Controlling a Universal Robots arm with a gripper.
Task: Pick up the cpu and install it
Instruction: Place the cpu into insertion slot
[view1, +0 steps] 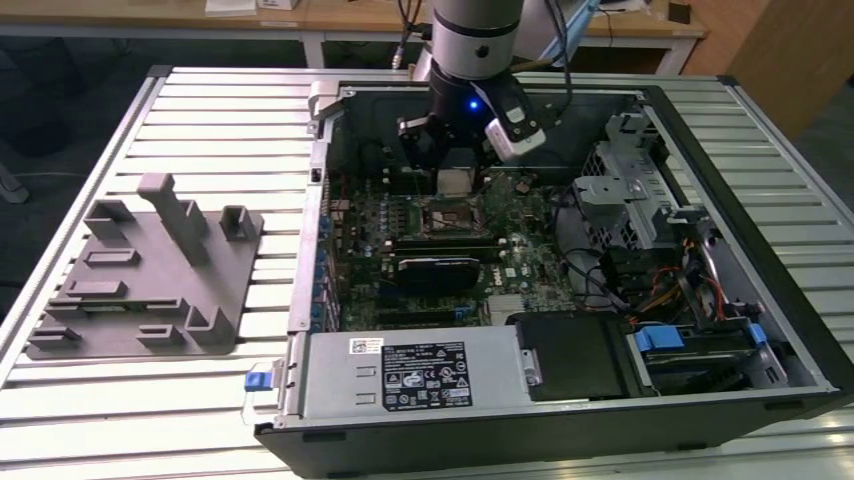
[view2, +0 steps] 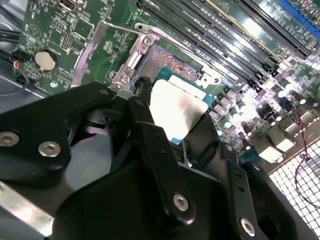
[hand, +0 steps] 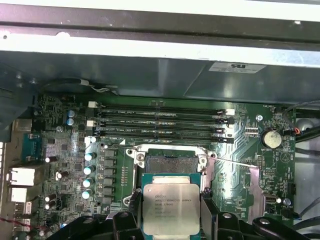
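The cpu (view1: 455, 181), a small square chip with a silvery top and greenish rim, hangs inside the open computer case with my gripper (view1: 454, 172) shut on its edges. In both wrist views the cpu (hand: 170, 207) (view2: 177, 107) sits between black fingers (hand: 134, 201) (view2: 145, 107). It hovers a little above and just beside the open motherboard socket (hand: 170, 162) (view2: 167, 62) (view1: 447, 214), whose metal load plate (view2: 97, 47) is swung aside. The chip is not touching the socket.
Memory slots (hand: 160, 122) run along the socket. A black heatsink block (view1: 434, 270), the power supply (view1: 414, 375), a drive cage (view1: 641, 195) and loose cables (view1: 654, 285) fill the case. On the slatted table, at the exterior view's left, stands a grey tray (view1: 147, 270).
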